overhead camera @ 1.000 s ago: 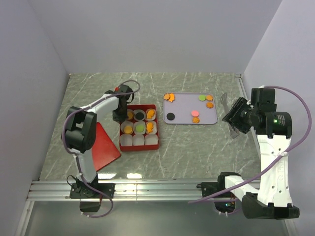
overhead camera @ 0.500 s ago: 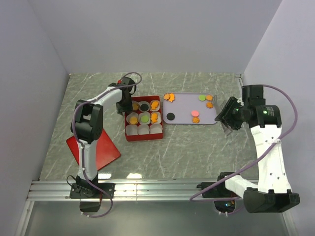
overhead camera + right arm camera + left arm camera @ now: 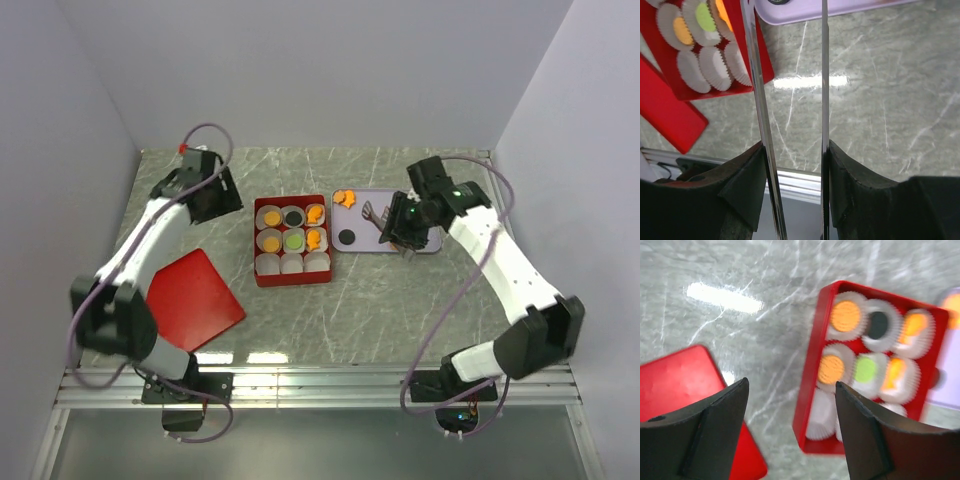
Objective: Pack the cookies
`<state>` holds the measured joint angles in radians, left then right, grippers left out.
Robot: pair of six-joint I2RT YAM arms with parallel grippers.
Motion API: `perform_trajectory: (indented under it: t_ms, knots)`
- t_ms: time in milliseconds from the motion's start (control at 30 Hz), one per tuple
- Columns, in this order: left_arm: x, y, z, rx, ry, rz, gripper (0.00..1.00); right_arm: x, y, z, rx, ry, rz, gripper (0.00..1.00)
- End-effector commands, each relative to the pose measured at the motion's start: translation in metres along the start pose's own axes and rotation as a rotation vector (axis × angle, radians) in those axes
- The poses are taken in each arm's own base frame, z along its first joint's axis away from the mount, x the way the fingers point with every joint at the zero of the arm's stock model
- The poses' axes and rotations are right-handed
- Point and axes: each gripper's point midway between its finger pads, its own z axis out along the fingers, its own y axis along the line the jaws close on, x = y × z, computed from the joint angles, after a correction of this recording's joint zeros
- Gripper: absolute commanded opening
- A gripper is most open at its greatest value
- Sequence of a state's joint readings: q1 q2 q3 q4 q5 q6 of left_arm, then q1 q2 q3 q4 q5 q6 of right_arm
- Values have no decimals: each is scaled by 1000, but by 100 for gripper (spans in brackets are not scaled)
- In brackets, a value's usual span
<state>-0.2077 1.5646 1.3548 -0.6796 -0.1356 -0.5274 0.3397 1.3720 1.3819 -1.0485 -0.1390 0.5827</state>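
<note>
Orange, green and black cookies are laid flat, faces up, in the central red box; left gripper is spread empty and right gripper holds metal tongs.

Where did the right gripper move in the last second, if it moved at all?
Yes. The right gripper moved left: from a place right of the lavender tray to above it.

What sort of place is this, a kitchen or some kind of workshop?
Probably a robot test booth, not a kitchen: plain white walls close in a marble-look table, and a left arm and a right arm are bolted to a metal rail.
</note>
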Motion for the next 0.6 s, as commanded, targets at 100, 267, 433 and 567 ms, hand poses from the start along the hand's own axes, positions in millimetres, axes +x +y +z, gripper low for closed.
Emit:
perform_trajectory:
  t_ms: [100,267,433,567]
  knots:
    - [13,14,-65,166,-119,-92,76,-24,34,36,34,-16,-126,56]
    - [33,42,-84,148,-174,-81,77,-14,40,56,103,33,-175,56]
    - [42,69,-97,76,-236,-65,78,-1,41,66,172,76,-222,57]
    - [39,68,-102,84,-254,-58,78,11,45,74,201,105,-259,58]
